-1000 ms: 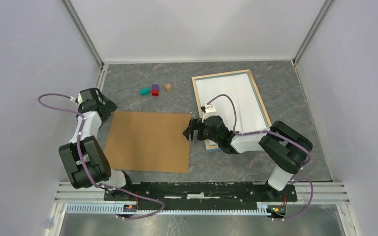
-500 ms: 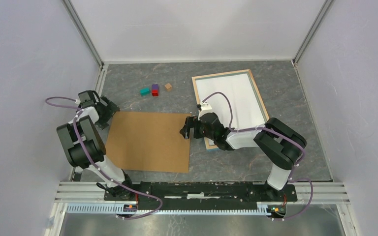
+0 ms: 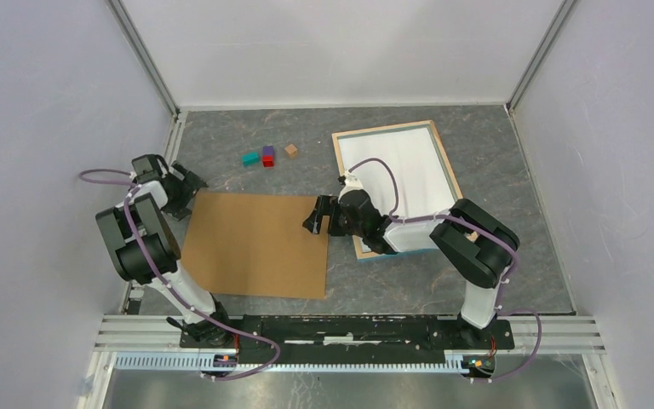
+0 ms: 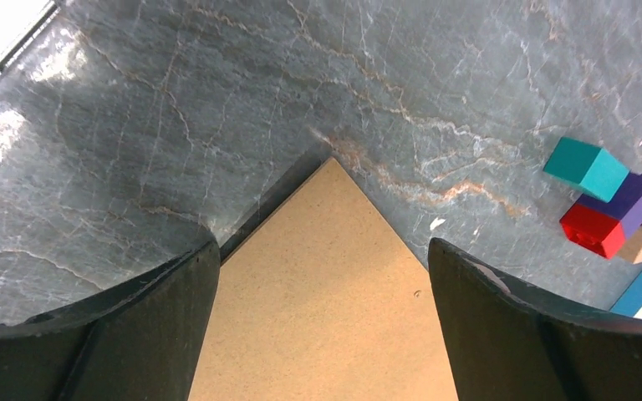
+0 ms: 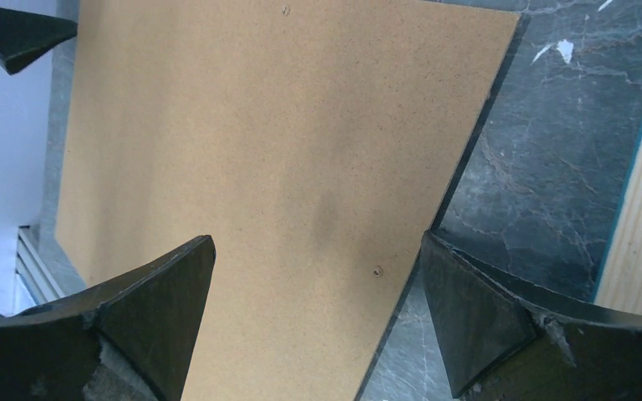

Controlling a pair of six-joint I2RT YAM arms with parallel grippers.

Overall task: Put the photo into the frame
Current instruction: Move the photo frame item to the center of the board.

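From above, the frame (image 3: pixel 451 170) lies flat at the far right of the table (image 3: pixel 409 281) with its pale wood side up, and a white sheet (image 3: pixel 400 170) fills its opening. The photo's balloon print shows nowhere, so I cannot tell whether that sheet is its back. The brown backing board (image 3: pixel 255 243) lies just left of the frame, apart from it. Over the last second the right gripper (image 3: pixel 313 217) has shifted only slightly left at the board's far right corner. Meanwhile the left arm has folded up, bringing the left gripper (image 3: pixel 189 186) to the board's far left corner. Small coloured blocks (image 3: pixel 267 157) sit beyond, untouched. In the left wrist view the fingers (image 4: pixel 175 292) are spread wide and hold nothing, with the board's corner lying between them. In the right wrist view the fingers (image 5: pixel 167 284) also gape wide and empty above the board, with the frame's wood edge at the right margin. Both arms now bracket the board, so the likely next step is lifting it towards the frame.
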